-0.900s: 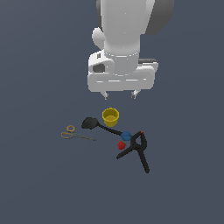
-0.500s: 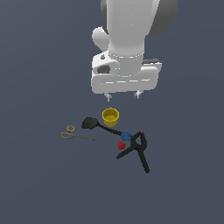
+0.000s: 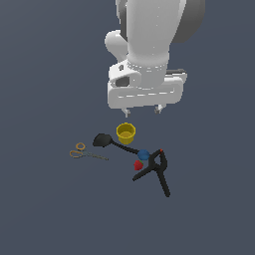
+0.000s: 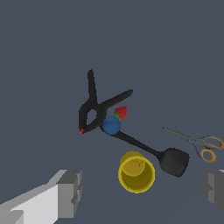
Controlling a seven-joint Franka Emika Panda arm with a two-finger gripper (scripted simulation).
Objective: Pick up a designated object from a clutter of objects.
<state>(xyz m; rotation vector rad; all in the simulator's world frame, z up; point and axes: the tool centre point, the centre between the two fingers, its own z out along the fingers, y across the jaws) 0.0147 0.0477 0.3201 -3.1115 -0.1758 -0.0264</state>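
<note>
Basically a flat dark grey-blue floor, plain, w/ no walls or furniture visible; same colour fills the whole bkgd.

Clutter sits in one loose group. Blue ball lies mid-group, touching the black spatula handle and pressed up against the black clamp jaw end. Red strawberry is just beside the ball, also near the clamp. Yellow cup stands upright, mouth up, near the spatula handle but apart from the ball. Orange-handled scissors lie flat toward the exterior view's left, apart from the rest. So the ball is hemmed by clamp, strawberry and spatula handle; its top is exposed.

Arm: white Panda wrist points straight down, gripper well above the floor, roughly over the cup, nothing in it. In wrist view both fingers show wide apart at the frame edges, i.e. spread and empty, w/ the cup between them and the ball farther off.
</note>
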